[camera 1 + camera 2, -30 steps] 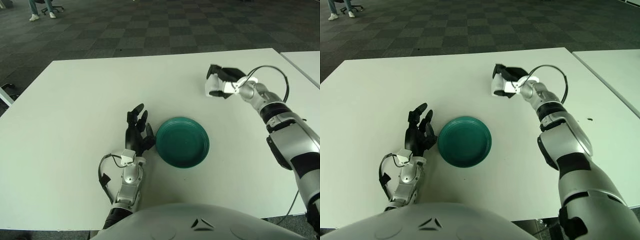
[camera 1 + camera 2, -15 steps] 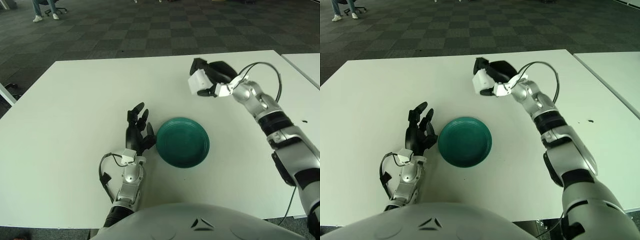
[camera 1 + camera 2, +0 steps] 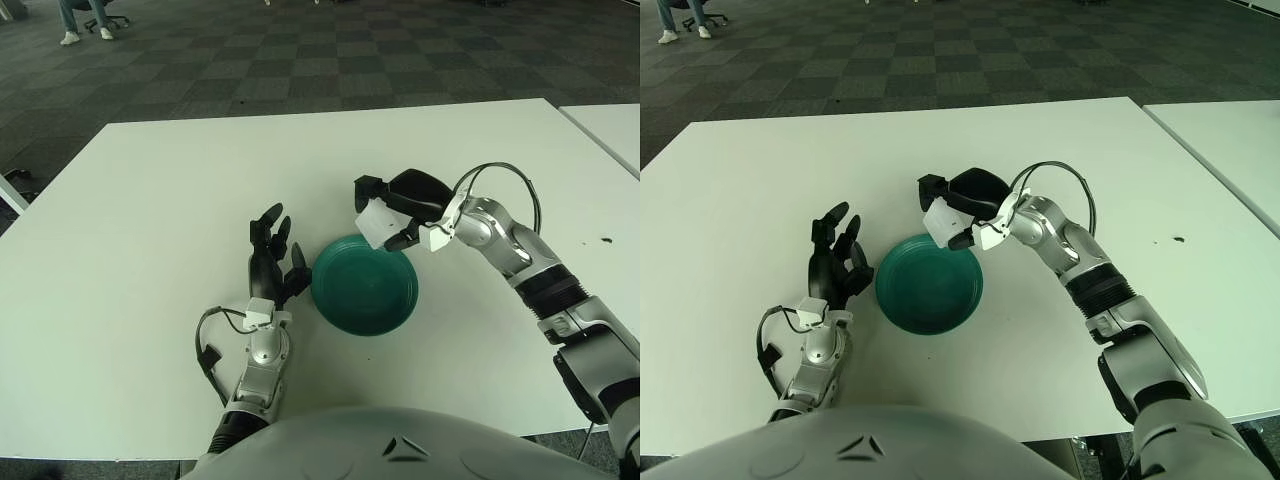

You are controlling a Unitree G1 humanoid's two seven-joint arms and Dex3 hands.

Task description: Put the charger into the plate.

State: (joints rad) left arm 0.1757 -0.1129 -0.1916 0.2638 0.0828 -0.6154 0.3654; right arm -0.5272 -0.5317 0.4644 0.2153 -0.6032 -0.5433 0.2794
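just left hand (image 3: 271,258) beside plate (image 3: 364,290) (not touching)

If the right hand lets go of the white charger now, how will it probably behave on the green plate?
The charger looks like a stiff, blocky piece, so it should land flat, not roll. The right hand holds it over the far rim of the plate, so it may slide inward or tip off the edge.

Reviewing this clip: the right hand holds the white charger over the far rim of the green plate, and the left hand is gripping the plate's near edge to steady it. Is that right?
Not quite. The left hand grips nothing: in the left eye view it is held above the table beside the green plate, fingers open. The rest holds: the right hand holds the white charger over the plate's far rim.
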